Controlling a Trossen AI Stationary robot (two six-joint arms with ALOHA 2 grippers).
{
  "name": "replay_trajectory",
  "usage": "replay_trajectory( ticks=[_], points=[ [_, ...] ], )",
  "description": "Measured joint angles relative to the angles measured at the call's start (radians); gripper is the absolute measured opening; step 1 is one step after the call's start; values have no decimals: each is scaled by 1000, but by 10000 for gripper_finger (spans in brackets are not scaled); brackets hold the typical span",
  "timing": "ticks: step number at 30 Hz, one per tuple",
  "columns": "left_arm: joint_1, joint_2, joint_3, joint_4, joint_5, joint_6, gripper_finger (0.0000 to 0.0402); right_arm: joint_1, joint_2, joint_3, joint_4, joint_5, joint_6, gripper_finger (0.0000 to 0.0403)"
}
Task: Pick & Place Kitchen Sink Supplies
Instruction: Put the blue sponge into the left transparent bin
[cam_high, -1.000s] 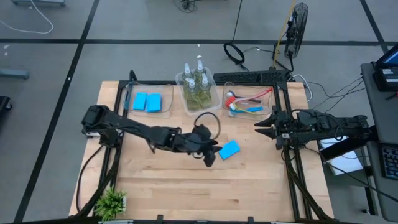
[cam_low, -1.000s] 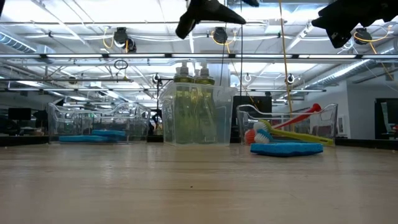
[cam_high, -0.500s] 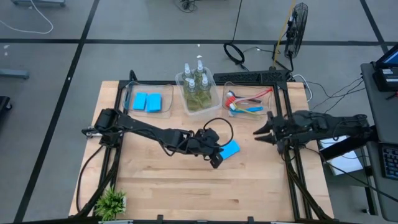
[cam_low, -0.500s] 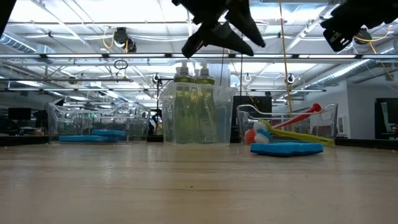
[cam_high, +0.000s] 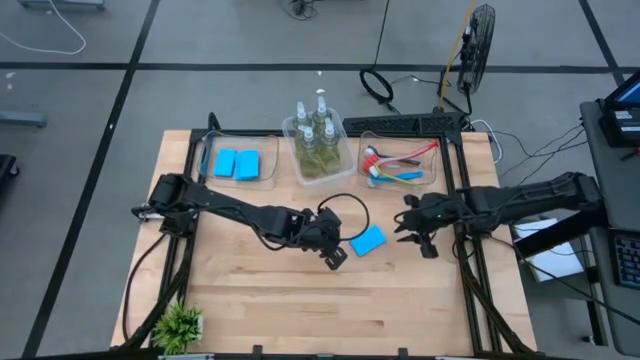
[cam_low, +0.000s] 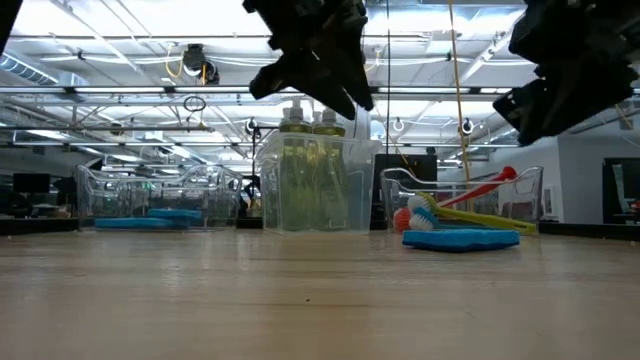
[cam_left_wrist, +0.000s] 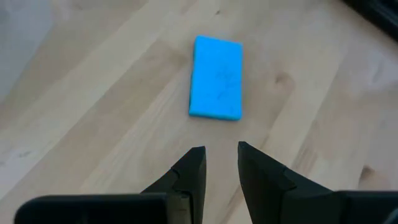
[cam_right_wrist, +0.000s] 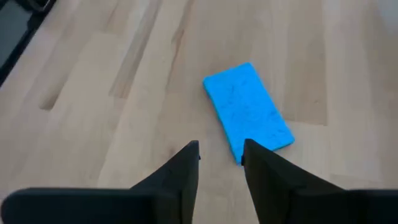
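While grippers hover, sponge (cam_high: 368, 240) lies flat (unobstructed).

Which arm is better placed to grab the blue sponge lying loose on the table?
Probably the right. The left gripper sits just beside the blue sponge, its fingers narrowly apart and pointing at it. The right gripper also faces the sponge and is slightly closer.
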Motion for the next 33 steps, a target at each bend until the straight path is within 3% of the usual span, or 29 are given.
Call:
replay_trajectory(
  ticks=[5,13,20,33],
  points=[
    [-21,-64,-4,-76,-32,-3,93,0,62,0,9,-14,-45,152],
    [-76,-252,-146,-64,-224,-63,93,0,164,0,80,-9,-105,200],
    [-123,-410,-319,-21,-294,-131,93,8,314,83,106,72,-212,201],
    [-164,-528,-388,5,-366,-125,93,33,574,135,160,138,-294,199]
  ],
)
